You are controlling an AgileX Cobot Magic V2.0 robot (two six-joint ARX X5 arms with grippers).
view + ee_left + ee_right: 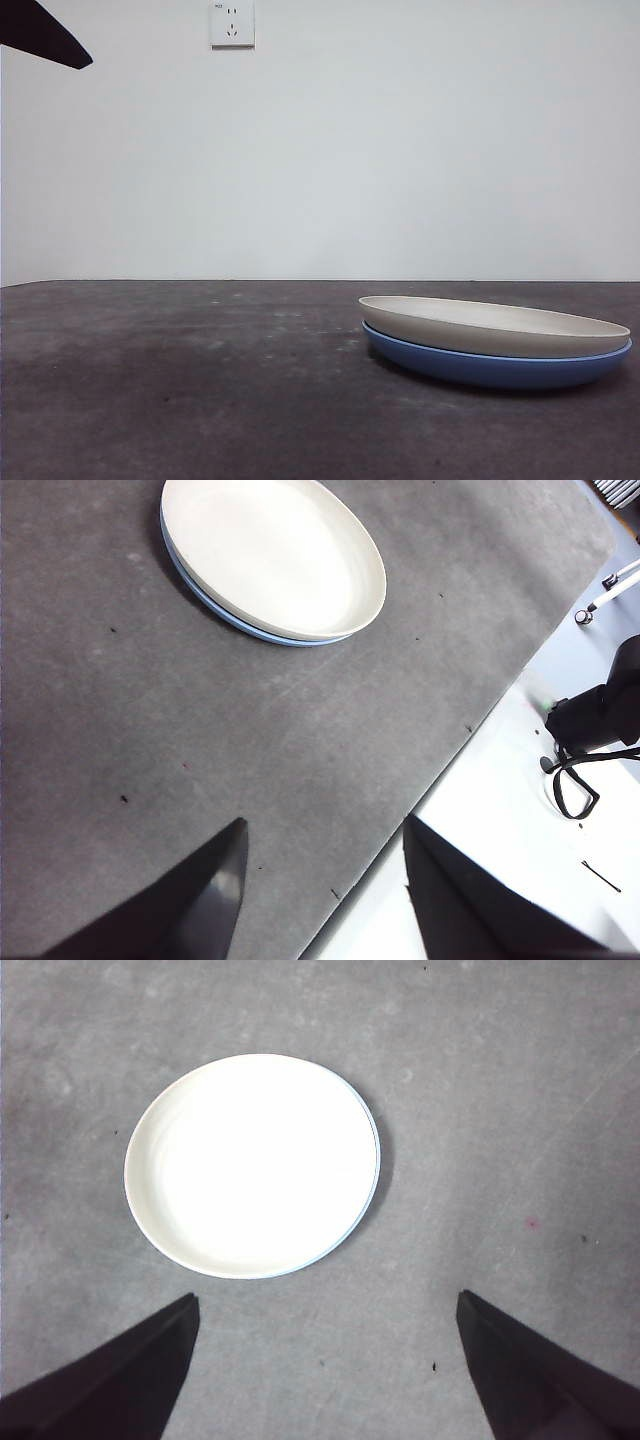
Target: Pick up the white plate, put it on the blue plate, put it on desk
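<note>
Plates are sitting nested on the desk: the white plate is resting inside the blue plate. Both look rigid, light and smooth-rimmed, likely slippery; a rim pinch suits best. The right gripper and left gripper are hovering wide open, holding nothing.

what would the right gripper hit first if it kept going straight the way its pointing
Most likely the white plate, which lies ahead between the open right gripper jaws, stacked on the blue plate. Depth is unclear; it might meet the desk just short.
</note>
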